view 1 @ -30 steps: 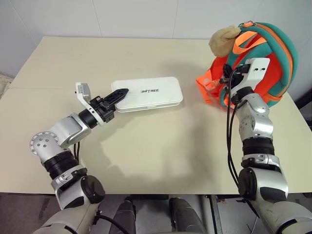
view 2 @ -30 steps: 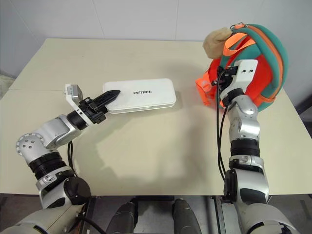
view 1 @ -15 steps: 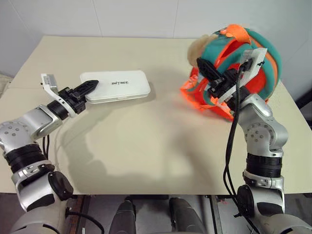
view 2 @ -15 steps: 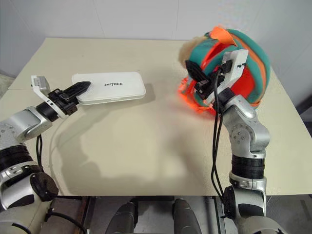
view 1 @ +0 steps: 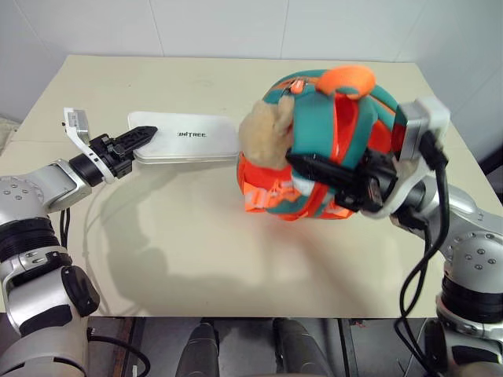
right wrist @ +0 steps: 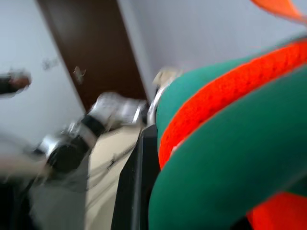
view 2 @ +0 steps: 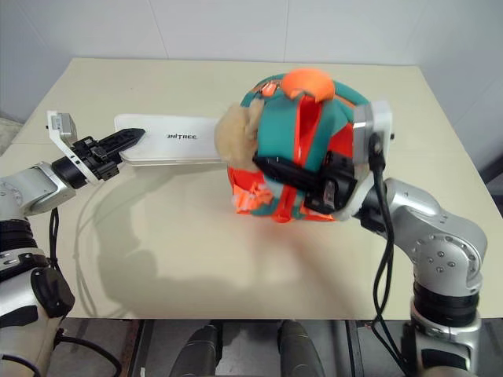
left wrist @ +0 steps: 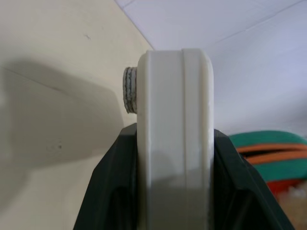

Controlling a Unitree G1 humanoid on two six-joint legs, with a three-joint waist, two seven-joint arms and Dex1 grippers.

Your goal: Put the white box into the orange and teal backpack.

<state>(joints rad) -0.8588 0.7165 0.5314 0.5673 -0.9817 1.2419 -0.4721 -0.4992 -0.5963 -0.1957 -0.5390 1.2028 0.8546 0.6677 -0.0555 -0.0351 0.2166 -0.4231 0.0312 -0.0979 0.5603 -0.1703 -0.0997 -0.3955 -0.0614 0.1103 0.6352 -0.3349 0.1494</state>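
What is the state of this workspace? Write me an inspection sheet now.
Surface: beige table, a seam line across its left part.
Job's things: white box held off the table by one end; orange and teal backpack carried near the box's free end, plush bear facing it. Box not yet inside.
Clutter: nothing seen.
Grippers: left pincer clamped on the box's end; right pincer shut on a backpack strap.
Cables: black cables along the right arm.
Surroundings: white wall behind the table.
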